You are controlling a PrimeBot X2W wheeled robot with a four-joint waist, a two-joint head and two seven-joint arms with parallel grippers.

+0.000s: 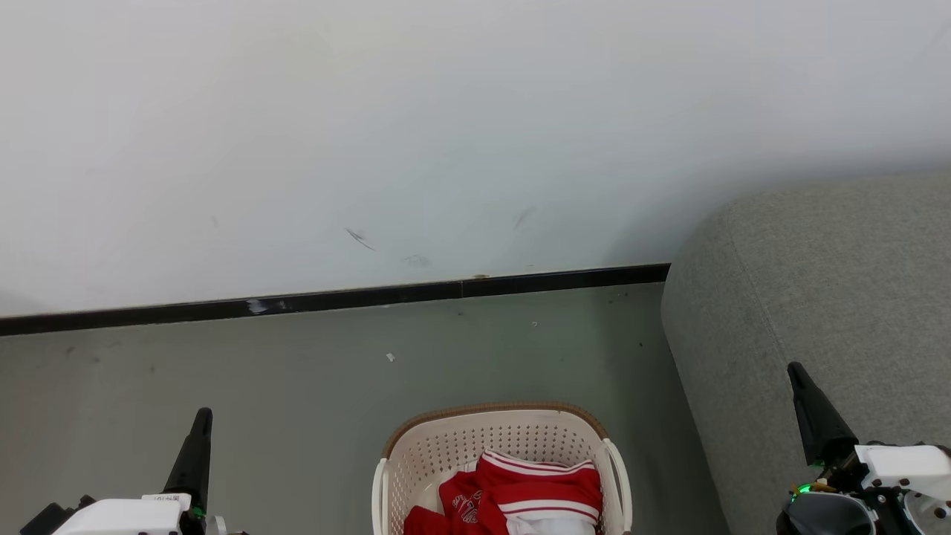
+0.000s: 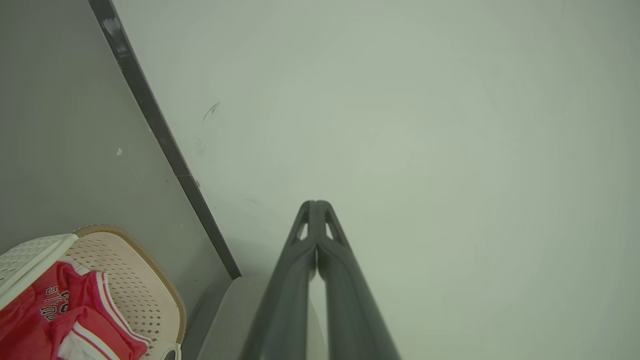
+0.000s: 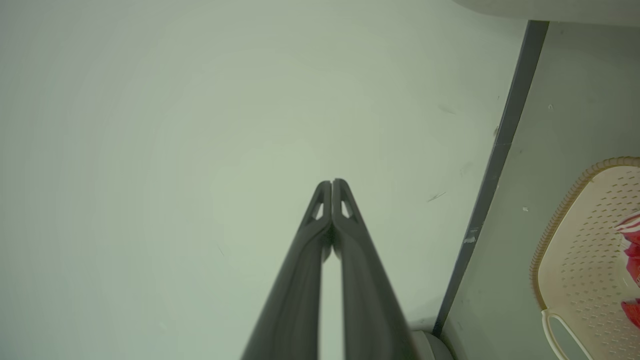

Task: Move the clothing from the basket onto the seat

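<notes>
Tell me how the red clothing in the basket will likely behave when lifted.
Probably floppy: the red clothing lies crumpled in folds in the basket, so it should drape and hang when lifted. Likely light for its bulk; it looks like thin fabric. Folds overlap, so one pinch may drag up more than one piece.

Grey floor (image 1: 223, 386) — basket (image 1: 446, 449), seat (image 1: 817, 282)

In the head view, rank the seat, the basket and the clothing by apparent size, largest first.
1. seat
2. basket
3. clothing, inside it
All are cut by the picture's edge.
</notes>
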